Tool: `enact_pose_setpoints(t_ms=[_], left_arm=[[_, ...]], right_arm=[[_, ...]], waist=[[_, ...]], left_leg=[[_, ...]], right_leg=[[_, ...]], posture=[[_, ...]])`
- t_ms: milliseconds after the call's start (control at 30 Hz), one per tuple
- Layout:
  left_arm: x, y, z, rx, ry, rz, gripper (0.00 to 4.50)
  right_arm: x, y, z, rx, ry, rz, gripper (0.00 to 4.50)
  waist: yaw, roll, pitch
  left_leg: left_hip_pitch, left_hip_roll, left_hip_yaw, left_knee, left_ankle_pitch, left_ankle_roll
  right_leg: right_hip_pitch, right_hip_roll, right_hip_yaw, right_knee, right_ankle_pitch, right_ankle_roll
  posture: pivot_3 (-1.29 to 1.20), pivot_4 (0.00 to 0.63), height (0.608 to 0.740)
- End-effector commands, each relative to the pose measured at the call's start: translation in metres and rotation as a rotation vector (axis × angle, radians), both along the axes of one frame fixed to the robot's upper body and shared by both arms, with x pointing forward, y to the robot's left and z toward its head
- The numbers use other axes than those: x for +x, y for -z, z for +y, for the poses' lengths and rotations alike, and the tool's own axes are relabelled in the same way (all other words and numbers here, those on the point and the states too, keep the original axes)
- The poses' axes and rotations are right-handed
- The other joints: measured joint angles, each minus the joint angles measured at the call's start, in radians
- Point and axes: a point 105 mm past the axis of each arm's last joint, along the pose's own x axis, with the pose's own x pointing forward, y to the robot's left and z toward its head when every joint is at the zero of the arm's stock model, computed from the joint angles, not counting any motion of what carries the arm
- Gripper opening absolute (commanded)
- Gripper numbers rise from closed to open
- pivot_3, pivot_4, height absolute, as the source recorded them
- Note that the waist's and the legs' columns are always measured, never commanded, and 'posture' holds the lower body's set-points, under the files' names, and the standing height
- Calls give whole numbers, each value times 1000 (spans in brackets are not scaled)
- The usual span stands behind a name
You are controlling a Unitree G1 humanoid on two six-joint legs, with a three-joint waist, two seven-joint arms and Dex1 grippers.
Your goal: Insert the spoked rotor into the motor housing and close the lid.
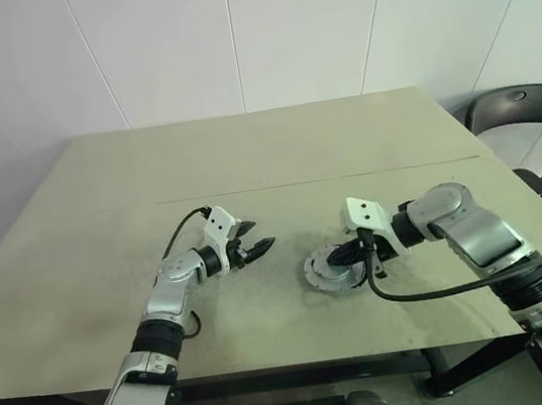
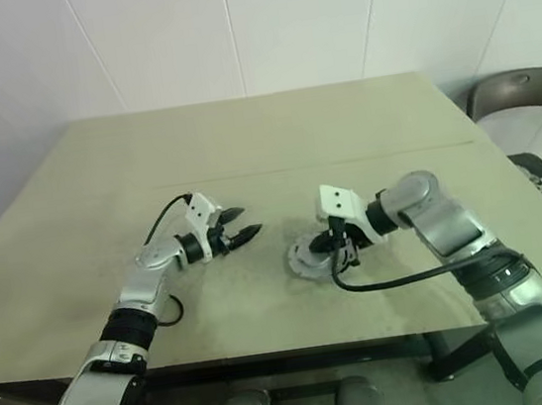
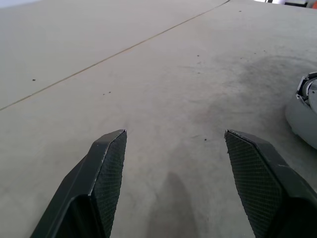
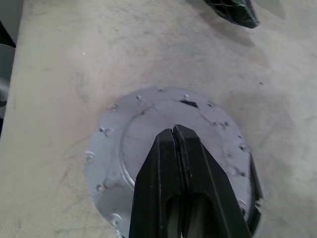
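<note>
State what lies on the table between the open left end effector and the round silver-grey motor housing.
Nothing: bare grey tabletop separates the left end effector from the round silver-grey motor housing, in both eye views.

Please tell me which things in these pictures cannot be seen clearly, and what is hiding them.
- Inside of the motor housing: a flat silver lid covers it, so the rotor cannot be confirmed.
- Lid contact: the shut right gripper hides its own tip; pressing or hovering is unclear.
- Housing's near edge, right wrist view: hidden behind the fingers.
- Housing in left wrist view: cut off by the picture edge.
</note>
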Motion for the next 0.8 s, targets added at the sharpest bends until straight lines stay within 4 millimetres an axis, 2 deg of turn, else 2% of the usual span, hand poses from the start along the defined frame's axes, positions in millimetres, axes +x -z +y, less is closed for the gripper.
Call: enact_pose_setpoints(t_ms=[33, 67, 133, 167, 200, 267, 333, 400, 467, 633, 733, 800], left_arm=[[5, -14, 0, 6, 9, -55, 3374], [5, -14, 0, 7, 10, -55, 3374], [6, -14, -1, 7, 12, -56, 3374], [6, -15, -2, 7, 14, -57, 3374], [6, -15, -3, 7, 15, -58, 3374], [7, -15, -3, 6, 16, -59, 3374], [7, -16, -3, 7, 14, -61, 3374], [8, -16, -2, 7, 12, -62, 3374], [8, -16, -2, 8, 11, -63, 3374], [8, -15, -2, 11, 17, -63, 3374], [8, -16, -3, 11, 19, -64, 3374], [9, -16, -2, 12, 18, -65, 3374]], right_arm=[[19, -13, 7, 45, 63, -111, 25], [24, -19, 11, 82, 83, -129, 25], [18, -27, 22, 152, 54, -84, 25], [10, -22, 24, 141, 20, -53, 25], [6, -16, 24, 117, 5, -35, 25], [11, 5, 15, 34, 66, -25, 25], [21, 33, -8, -110, 151, -44, 25], [19, 48, -19, -163, 168, -33, 25], [16, 46, -15, -113, 158, -11, 25], [24, 20, 1, 48, 172, -30, 25], [19, 3, 15, 164, 141, 4, 630], [15, -2, 19, 195, 119, 26, 1285]], waist=[[-1, 0, 0], [-2, 0, 0], [-1, 0, 0], [0, 0, 0], [1, 0, 0], [2, 0, 0], [1, 0, 0], [2, 0, -2], [5, -1, -3], [1, -1, -3], [0, -1, -3], [0, -1, -3]], left_leg=[[0, 0, 0, 0, 0, 0], [0, 0, 0, 0, 0, 0], [0, 0, 0, -1, 0, 0], [0, 0, 0, -1, 0, 0], [0, 0, 0, -1, 0, 0], [0, 0, -1, -1, 0, 0], [0, -1, 0, -1, 0, 0], [1, -1, 1, -1, 0, 0], [5, -1, 0, -1, 0, 0], [7, 0, 0, 1, 0, 0], [6, 0, 0, 0, 0, 0], [3, 0, -1, -1, 0, 0]], right_leg=[[0, 0, 0, 0, 0, 0], [0, 0, 0, 0, 0, 0], [-1, 0, 0, 1, 2, -3], [-1, 0, 0, 1, 2, -3], [-1, 0, 0, 1, 2, -3], [-1, 0, 0, 0, 2, -3], [0, 0, 0, -1, 2, -3], [1, 0, 0, -1, 2, -3], [5, 0, -1, -1, 0, 0], [9, 0, 0, -2, -2, -2], [6, 0, 0, -1, 0, 0], [3, 0, 0, -1, 1, -1]], posture=[[0, 0, 740], [0, 0, 740], [0, 0, 740], [0, 0, 740], [0, 0, 740], [0, 0, 740], [0, 0, 740], [0, 0, 740], [0, 0, 740], [0, 0, 740], [0, 0, 740], [0, 0, 740]])
